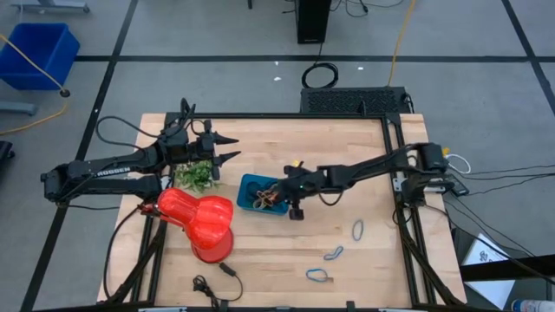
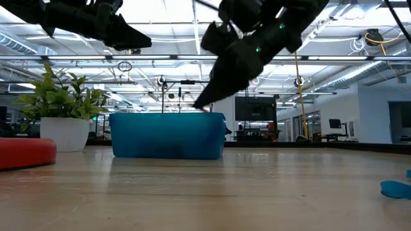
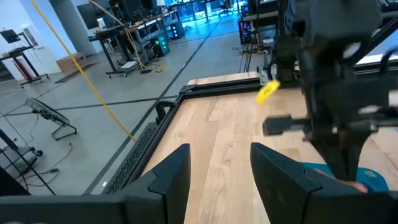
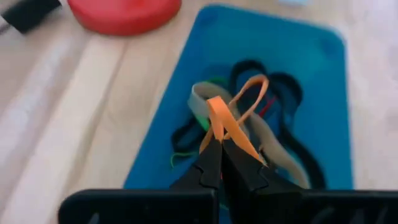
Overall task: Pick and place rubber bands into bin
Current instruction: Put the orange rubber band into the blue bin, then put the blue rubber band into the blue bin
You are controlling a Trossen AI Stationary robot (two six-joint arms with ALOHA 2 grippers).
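Pinched orange rubber band (image 4: pixel 227 118) hangs in the right gripper (image 4: pixel 219 149) over the bin (image 4: pixel 311 62).
High view: loose bands (image 1: pixel 357 230) lie on the surface (image 1: pixel 277 260) beyond the bin; light, floppy loops, best nipped on one strand. Left wrist view: left gripper (image 3: pixel 217 168) waits, fingers apart, near the bin; an open lab lies behind.

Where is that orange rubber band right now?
The orange rubber band is pinched in the right gripper, held directly over the teal bin near the table's middle, above the bands already piled inside, right of the red desk lamp.
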